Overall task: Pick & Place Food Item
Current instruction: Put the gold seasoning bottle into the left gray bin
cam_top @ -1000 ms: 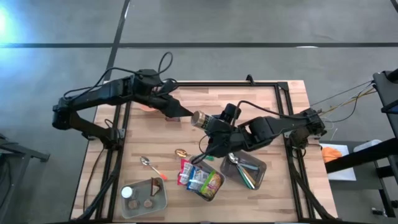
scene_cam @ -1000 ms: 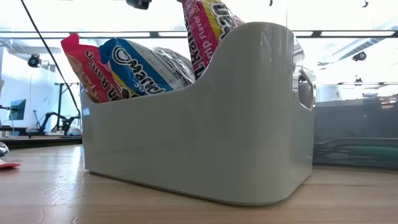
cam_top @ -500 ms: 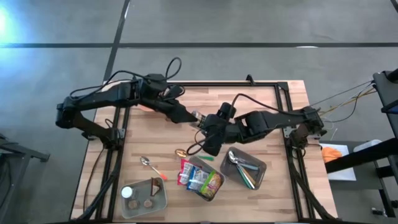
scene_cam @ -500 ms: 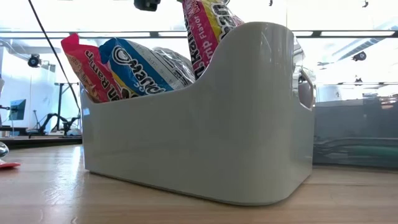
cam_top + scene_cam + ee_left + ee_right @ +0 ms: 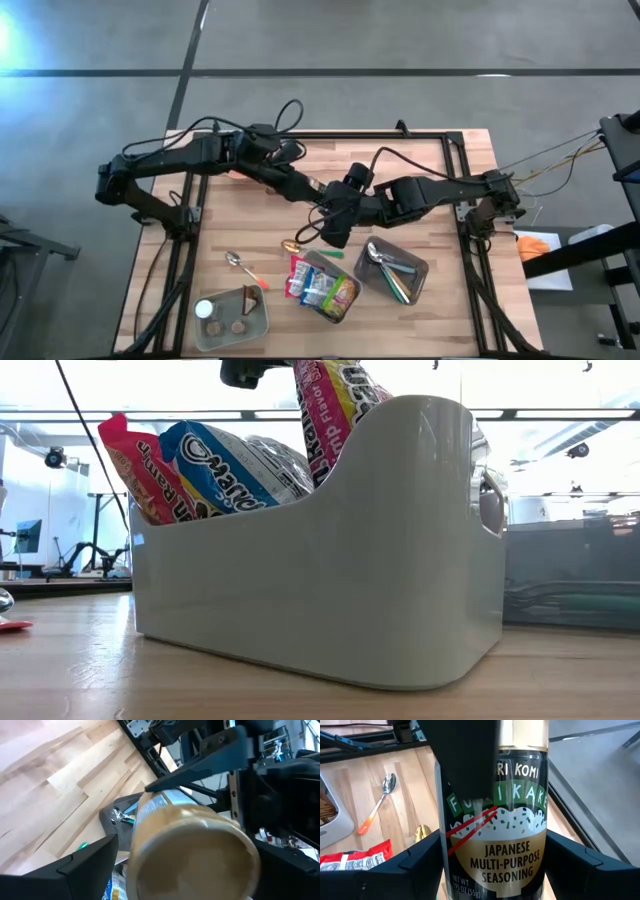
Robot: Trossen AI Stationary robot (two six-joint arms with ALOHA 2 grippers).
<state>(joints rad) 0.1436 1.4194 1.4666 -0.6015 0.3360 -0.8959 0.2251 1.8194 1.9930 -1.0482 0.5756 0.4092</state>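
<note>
Snack packets (image 5: 322, 289) standing in the pale bin (image 5: 330, 575); spoons in the grey tray (image 5: 395, 274); small round items (unclear what) in the near-left tray (image 5: 232, 318). Since a second ago, left gripper (image 5: 322, 203) advanced rightward to meet the seasoning jar (image 5: 495, 815) above mid-table. Right gripper (image 5: 338, 216) clamped on the jar; left jaws spread wide around its lid, contact probably not yet made.

The seasoning jar (image 5: 495, 820) reads "JAPANESE MULTI-PURPOSE SEASONING"; a blue noodle packet (image 5: 225, 475) reads "Maru".
</note>
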